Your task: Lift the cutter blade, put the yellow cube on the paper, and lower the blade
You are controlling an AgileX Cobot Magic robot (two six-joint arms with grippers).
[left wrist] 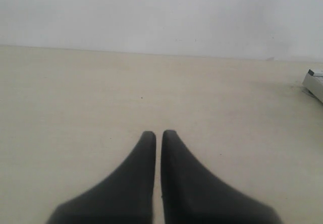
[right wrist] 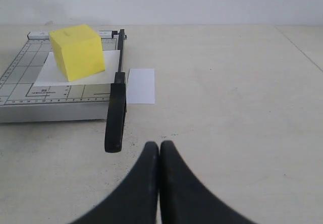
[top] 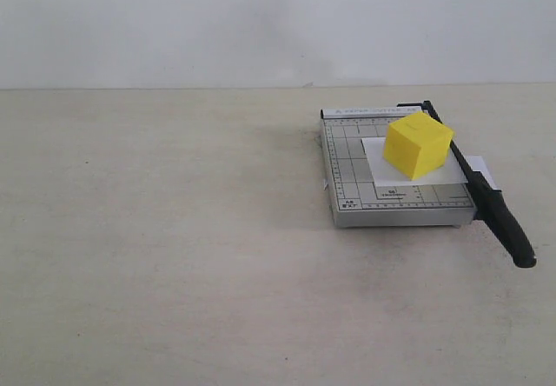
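Both left fingers (left wrist: 144,178) and right fingers (right wrist: 144,188) clenched, empty; yellow cube (top: 418,145) atop paper (top: 375,162), cutter blade (top: 497,216) down.

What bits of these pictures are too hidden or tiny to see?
Exterior view: the yellow cube hides the middle of the paper.
Exterior and right wrist views: print on the grey base is too small to read.
Left wrist view: the picture edge cuts off all but one corner of that base.
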